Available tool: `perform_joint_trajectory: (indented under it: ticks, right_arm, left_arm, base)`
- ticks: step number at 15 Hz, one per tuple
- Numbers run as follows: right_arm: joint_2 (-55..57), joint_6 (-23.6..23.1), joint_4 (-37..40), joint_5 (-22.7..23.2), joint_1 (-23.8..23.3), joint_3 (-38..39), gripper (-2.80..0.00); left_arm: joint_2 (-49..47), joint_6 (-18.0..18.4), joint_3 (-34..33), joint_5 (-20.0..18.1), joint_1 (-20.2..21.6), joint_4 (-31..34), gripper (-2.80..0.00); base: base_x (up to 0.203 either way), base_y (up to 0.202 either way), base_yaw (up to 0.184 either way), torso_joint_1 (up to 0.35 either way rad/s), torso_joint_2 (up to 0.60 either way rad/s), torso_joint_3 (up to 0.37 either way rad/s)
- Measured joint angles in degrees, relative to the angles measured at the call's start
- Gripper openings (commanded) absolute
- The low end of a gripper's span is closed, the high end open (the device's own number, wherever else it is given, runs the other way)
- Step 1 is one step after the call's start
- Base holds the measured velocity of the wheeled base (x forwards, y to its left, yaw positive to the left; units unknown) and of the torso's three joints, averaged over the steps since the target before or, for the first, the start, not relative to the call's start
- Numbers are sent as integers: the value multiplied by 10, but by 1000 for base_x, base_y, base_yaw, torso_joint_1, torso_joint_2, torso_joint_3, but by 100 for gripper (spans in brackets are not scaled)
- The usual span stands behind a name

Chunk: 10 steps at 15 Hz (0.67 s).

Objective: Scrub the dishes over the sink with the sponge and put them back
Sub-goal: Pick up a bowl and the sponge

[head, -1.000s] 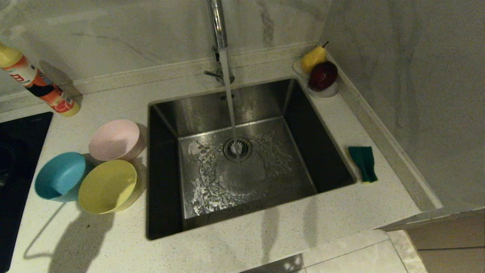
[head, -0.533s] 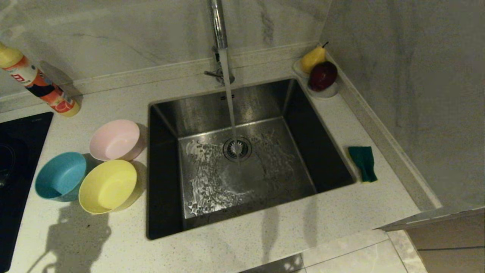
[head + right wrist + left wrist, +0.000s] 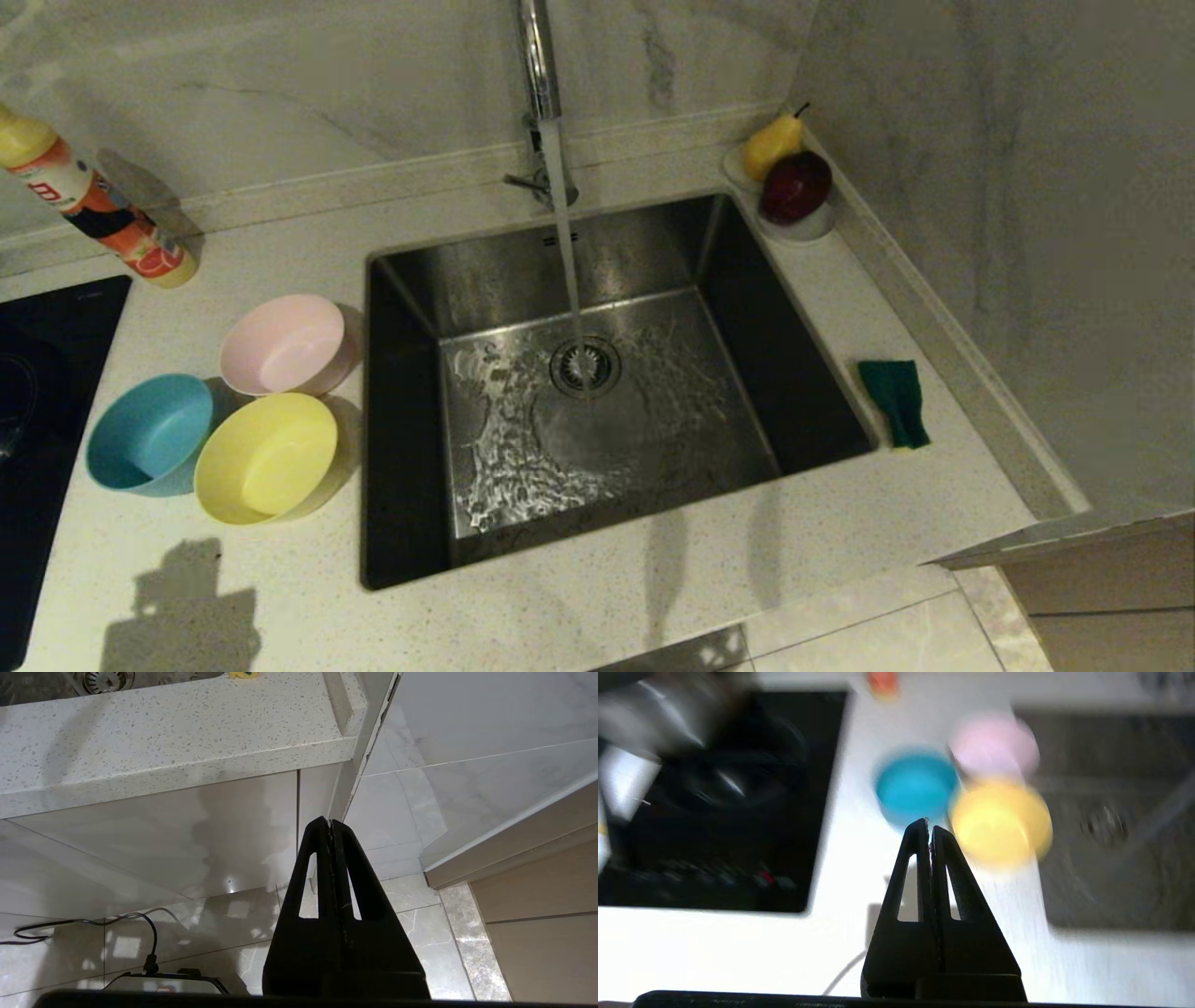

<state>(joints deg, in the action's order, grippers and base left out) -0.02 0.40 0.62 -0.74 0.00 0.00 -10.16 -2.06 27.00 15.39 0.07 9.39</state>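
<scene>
Speckled white stone makes the table (image 3: 653, 579), and in it sits the brushed steel sink (image 3: 411, 308), with water running from the chrome tap (image 3: 540, 56) onto the round drain strainer (image 3: 585, 366). At the robot's left of the sink three bowls stand close together on the table: the yellow bowl (image 3: 266, 457) nearest, the blue bowl (image 3: 149, 431) beside it, and the pink bowl (image 3: 283, 343) behind them. All three are upright and look empty. At the other side of the sink, near its right rim, the sponge (image 3: 894, 401) lies with the green face up.

The left end effector (image 3: 929, 828) is above the table on the near side of the bowls, its two fingers pressed together and holding nothing. The right end effector (image 3: 331, 828) is held in front of the table, higher than its top, also with fingers together and empty.

I judge that no scrubbing has begun. The left arm is drawing back from the bowls. To take a first bowl, the left fingers must first come apart, then go over one rim, while the right arm must reach over to fetch the sponge
</scene>
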Motion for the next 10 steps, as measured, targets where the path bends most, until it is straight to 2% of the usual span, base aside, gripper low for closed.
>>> perform_joint_trajectory:
  ticks: [3, 6, 8, 10]
  right_arm:
    - [0, 0, 0, 0, 0, 0, -280]
    - [0, 0, 0, 0, 0, 0, -280]
    - [0, 0, 0, 0, 0, 0, -280]
    - [0, 0, 0, 0, 0, 0, -280]
  left_arm:
    - [59, 7, -112, -57, 2, -4, -280]
    - [89, 12, -211, -87, 3, -51, -280]
    - [98, 16, -249, -146, 3, -80, -280]
    - [102, 18, -264, -162, 3, -85, -280]
  base:
    - [0, 0, 0, 0, 0, 0]
    - [0, 0, 0, 0, 0, 0]
    - [0, 0, 0, 0, 0, 0]
    - [0, 0, 0, 0, 0, 0]
